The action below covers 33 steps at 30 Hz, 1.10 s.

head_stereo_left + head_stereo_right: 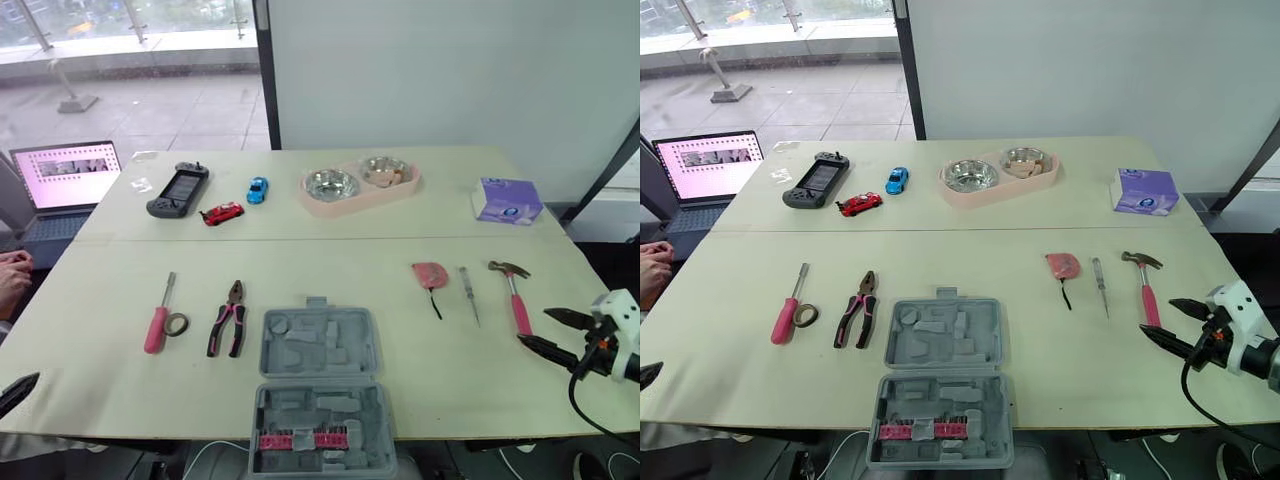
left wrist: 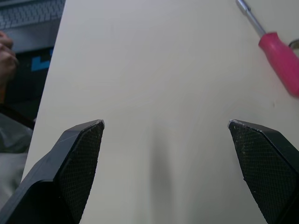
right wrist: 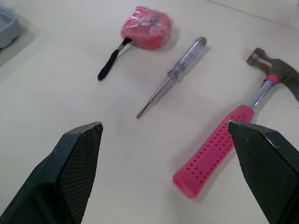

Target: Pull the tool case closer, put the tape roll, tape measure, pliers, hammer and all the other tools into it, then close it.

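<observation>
At far left, off the table: laptop (image 1: 65, 175) with a lit pink screen; a person's hand (image 1: 12, 275) just below it

Room, behind: glass wall (image 1: 130, 60) onto a tiled terrace on the left; white partition (image 1: 450, 70) from the middle to the right

Surface: cream table (image 1: 90, 380), a seam running across it between a far and a near part

1. Left gripper (image 2: 166, 123): over the bare near left corner, fingers spread wide, nothing between them
2. Screwdriver (image 1: 158, 318), pink handle: near part, left, shaft pointing away
3. Tape roll (image 1: 176, 324): touching the screwdriver's handle on its right
4. Pliers (image 1: 229, 320), pink and black grips: just right of the roll, apart from it
5. Handheld game console (image 1: 178, 190): far part, left
6. Red toy car (image 1: 222, 213) and blue toy car (image 1: 258, 189): far part, beside the console
7. Tool case (image 1: 318, 395), grey: middle of the near part, lying unfolded, both halves flat; the nearer half holds a pink row of bits and sits at the table's near edge
8. Pink double bowl stand (image 1: 358, 185), two steel bowls: far part, middle
9. Tape measure (image 1: 430, 274), pink, black strap: near part, right
10. Clear-handled tester screwdriver (image 1: 468, 292): between tape measure and hammer
11. Hammer (image 1: 515, 295), pink grip: head away, grip toward the right gripper
12. Purple tissue pack (image 1: 508, 200): far part, right
13. Right gripper (image 3: 166, 123): near the hammer's grip, apart from it, fingers spread wide, empty
</observation>
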Tool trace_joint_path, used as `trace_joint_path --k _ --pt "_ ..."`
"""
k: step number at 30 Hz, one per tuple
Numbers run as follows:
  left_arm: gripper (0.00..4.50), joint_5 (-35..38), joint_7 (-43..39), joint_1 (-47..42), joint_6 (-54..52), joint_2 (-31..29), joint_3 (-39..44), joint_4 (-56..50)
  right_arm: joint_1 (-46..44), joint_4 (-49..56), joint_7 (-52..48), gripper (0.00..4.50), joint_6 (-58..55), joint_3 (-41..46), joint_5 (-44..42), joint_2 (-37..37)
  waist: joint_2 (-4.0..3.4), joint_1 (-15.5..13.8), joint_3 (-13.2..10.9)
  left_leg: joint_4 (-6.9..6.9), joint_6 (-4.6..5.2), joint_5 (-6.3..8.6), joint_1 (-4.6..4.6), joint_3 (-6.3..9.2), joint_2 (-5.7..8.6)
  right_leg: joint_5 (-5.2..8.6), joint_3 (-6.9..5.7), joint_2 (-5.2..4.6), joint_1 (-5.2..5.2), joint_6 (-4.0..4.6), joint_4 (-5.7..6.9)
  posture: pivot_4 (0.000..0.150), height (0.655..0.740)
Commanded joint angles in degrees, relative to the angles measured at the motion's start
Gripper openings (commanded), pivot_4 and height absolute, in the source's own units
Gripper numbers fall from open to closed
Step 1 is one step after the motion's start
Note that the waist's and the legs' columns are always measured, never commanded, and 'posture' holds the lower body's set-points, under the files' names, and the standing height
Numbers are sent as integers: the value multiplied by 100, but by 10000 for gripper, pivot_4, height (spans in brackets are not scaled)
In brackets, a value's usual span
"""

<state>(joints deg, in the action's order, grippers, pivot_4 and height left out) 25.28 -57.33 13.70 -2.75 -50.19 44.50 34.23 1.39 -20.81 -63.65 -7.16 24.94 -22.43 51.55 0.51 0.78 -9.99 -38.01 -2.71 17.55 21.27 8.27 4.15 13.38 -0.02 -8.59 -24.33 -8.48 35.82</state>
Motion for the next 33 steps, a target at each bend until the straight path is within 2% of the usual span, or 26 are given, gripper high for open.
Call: trace_joint_path --k 1,5,7,10,14,21,27,33 --pt "44575 242 -7 -130 335 51 222 -384 -76 865 252 45000 -281 79 -241 -89 0 2 0 0 0 0 0 0 0 0 0 0 0 0 0 1500 7239" --pt "44575 -22 -158 -238 336 -12 -410 -1036 -189 2317 334 45000 -1281 -251 -623 4 -3 3 0 0 -1 0 0 -1 -1 -1 5 0 -2 0 2 1500 7239" --pt "44575 -68 -537 -481 188 -195 -874 -1248 -445 2928 281 45000 -1775 -584 -855 66 -3 -5 0 -1 -1 0 0 -1 -1 -1 5 0 -2 0 4 1500 7239" --pt "44575 -606 -1201 -1133 662 -515 -1894 -1067 -1022 3565 113 45000 -2196 -1338 -920 87 -3 -17 0 -4 -1 -1 -1 0 0 -1 3 1 -1 1 7 1500 7239" --pt "44575 -824 -1794 -2038 630 -623 -2755 -758 -1614 3793 127 45000 -2399 -2061 -761 -55 0 -9 0 -5 0 0 7 1 5 -3 1 0 -7 0 1 1500 7239" --pt "44575 -2057 -2519 -3883 1400 -472 -4356 1156 -2646 3741 341 45000 -2383 -3187 -224 -692 3 36 -2 -5 -1 -1 6 -4 3 -5 0 4 -23 2 24 1500 7239" --pt "44575 -2462 -2640 -4707 1732 -198 -4815 2182 -2790 3826 580 45000 -2500 -3301 -79 -911 11 10 -1 -12 -3 -3 12 -4 6 -7 -1 3 -25 3 26 1500 7239" --pt "44575 -2739 -2524 -4950 2015 46 -5035 2682 -2624 4042 859 45000 -2601 -3273 -9 -993 12 27 0 -14 -2 -3 11 -3 6 -7 -1 4 -25 2 30 1500 7239"
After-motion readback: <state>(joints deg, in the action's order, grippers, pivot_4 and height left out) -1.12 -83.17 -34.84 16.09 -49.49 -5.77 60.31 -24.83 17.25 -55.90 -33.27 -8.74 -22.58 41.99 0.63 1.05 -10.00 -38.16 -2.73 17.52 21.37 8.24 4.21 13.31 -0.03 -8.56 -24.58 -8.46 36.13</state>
